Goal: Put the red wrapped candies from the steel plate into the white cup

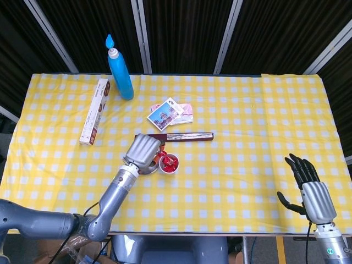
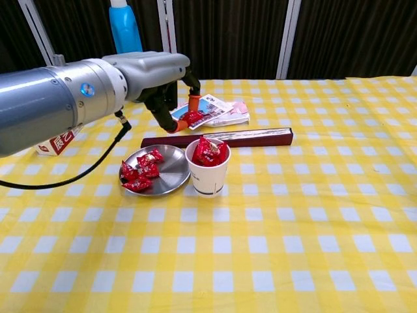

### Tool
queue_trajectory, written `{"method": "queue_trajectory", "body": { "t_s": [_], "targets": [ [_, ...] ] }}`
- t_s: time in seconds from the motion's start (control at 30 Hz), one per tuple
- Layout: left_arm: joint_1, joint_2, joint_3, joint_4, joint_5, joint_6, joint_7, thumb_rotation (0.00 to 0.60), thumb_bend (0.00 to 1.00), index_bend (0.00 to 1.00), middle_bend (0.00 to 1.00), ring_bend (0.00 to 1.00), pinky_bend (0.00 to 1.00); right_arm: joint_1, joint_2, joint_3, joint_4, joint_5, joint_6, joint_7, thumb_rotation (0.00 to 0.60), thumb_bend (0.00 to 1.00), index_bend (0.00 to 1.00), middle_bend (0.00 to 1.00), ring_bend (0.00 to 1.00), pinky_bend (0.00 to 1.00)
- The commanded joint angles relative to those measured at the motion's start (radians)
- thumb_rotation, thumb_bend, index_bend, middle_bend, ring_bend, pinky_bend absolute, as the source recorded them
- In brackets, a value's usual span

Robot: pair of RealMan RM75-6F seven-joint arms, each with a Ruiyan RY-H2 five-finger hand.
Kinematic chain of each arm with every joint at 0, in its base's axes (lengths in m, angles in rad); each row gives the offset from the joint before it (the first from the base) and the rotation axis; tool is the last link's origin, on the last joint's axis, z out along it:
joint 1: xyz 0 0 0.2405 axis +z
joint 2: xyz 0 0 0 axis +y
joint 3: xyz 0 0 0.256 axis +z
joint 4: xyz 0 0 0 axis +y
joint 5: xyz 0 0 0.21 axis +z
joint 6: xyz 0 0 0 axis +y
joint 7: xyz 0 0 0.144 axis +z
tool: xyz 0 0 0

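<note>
The steel plate (image 2: 171, 171) sits left of the white cup (image 2: 208, 175) and holds several red wrapped candies (image 2: 139, 173). More red candies (image 2: 210, 150) fill the top of the cup. My left hand (image 2: 159, 75) hovers above the plate, up and to the left of the cup, and pinches one red candy (image 2: 191, 118) between its fingertips. From the head view, the left hand (image 1: 144, 150) covers most of the plate, right beside the cup (image 1: 169, 163). My right hand (image 1: 309, 186) rests open at the table's near right edge, holding nothing.
A dark flat box (image 2: 221, 137) lies just behind the cup and plate. Behind it lies a stack of picture cards (image 1: 170, 113). A blue bottle (image 1: 120, 69) and a long white carton (image 1: 94, 111) stand at the back left.
</note>
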Motion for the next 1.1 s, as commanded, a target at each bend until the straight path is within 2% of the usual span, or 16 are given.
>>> {"method": "queue_trajectory", "body": {
  "t_s": [0.03,0.2,0.47,0.63,0.83,1.1],
  "targets": [
    [-0.026,-0.037,-0.009,0.017,-0.016,-0.005,0.015,0.600,0.46,0.52,1.00,1.00,1.00,0.000,0.000,0.000,0.000,0.000,0.000,0.001,0.600,0.39,0.00,0.00,0.00,0.00],
    [-0.067,-0.088,-0.007,0.047,-0.072,-0.020,0.066,0.600,0.44,0.52,1.00,1.00,1.00,0.000,0.002,0.002,0.000,0.002,0.002,0.008,0.600,0.39,0.00,0.00,0.00,0.00],
    [-0.097,-0.109,0.001,0.057,-0.149,-0.006,0.131,0.600,0.41,0.51,1.00,1.00,1.00,0.002,0.004,0.002,0.000,-0.003,0.001,0.016,0.600,0.39,0.00,0.00,0.00,0.00],
    [-0.108,-0.131,0.001,0.078,-0.179,0.001,0.141,0.600,0.34,0.44,1.00,1.00,1.00,0.001,0.004,0.001,-0.002,-0.004,0.001,0.010,0.600,0.39,0.00,0.00,0.00,0.00],
    [-0.102,-0.122,-0.012,0.053,-0.164,0.019,0.114,0.600,0.31,0.39,1.00,1.00,1.00,0.001,0.002,0.001,0.001,-0.002,0.001,0.010,0.600,0.39,0.00,0.00,0.00,0.00],
    [-0.064,-0.048,-0.048,-0.043,-0.105,0.062,0.039,0.600,0.31,0.36,1.00,1.00,1.00,0.000,0.001,0.001,0.004,-0.006,0.005,0.004,0.600,0.39,0.00,0.00,0.00,0.00]
  ]
}}
